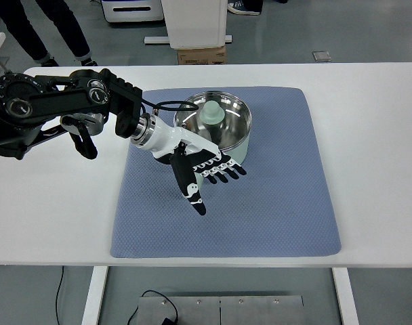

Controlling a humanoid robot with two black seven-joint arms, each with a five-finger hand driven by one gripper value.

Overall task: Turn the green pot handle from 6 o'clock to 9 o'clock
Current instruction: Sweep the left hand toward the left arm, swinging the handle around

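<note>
A pale green pot (pixel 241 149) with a shiny steel inside stands on the far middle of a blue mat (pixel 274 203). A pale green knob (pixel 212 113) sits inside it. My left arm comes in from the left, and its hand (pixel 207 173) lies against the pot's near-left side. The fingers (pixel 223 172) are stretched out and spread, and the thumb points toward the near edge. They hold nothing that I can see. The pot's handle is hidden, perhaps under the hand. The right arm is out of view.
The mat lies on a white table (pixel 368 135). A person's legs (pixel 50 30) stand beyond the far left corner. A cardboard box (pixel 199 55) and a white stand (pixel 192 24) sit behind the far edge.
</note>
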